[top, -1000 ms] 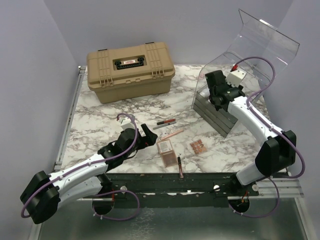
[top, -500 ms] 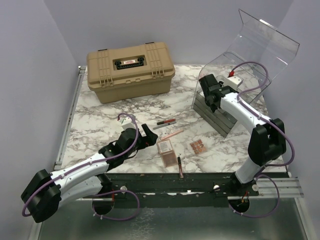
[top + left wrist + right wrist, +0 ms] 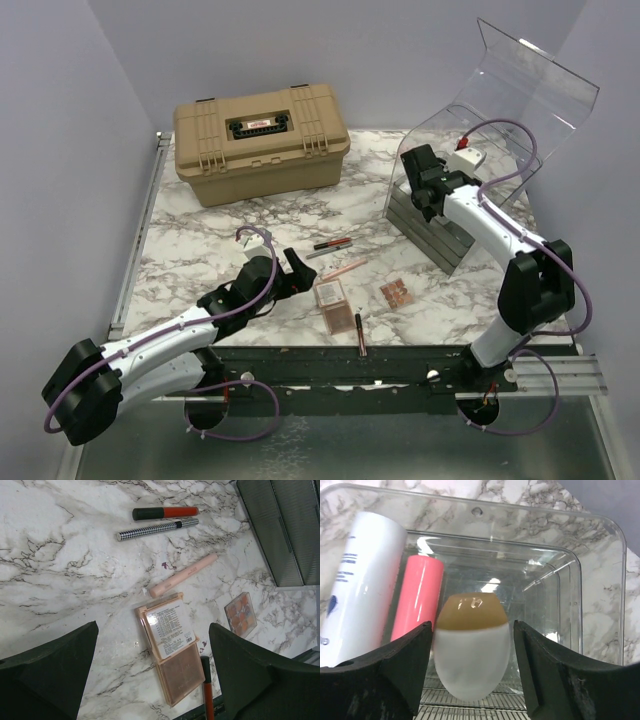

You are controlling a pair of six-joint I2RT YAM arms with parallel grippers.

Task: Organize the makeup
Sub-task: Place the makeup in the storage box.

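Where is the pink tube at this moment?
Right wrist view, left side: the pink tube sits inside the clear bin, between the white tube and the white oval piece.

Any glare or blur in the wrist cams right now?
Left wrist: tabletop sharp, small glare spot on the palette, fingers dark and soft. Right wrist: oval piece soft-edged, bright reflections on the clear bin.

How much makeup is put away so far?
Done: white tube and pink tube in the clear bin. In hand: white oval piece between the fingers of the right gripper, over it. To go: palettes and pencils on the table, below the open left gripper.
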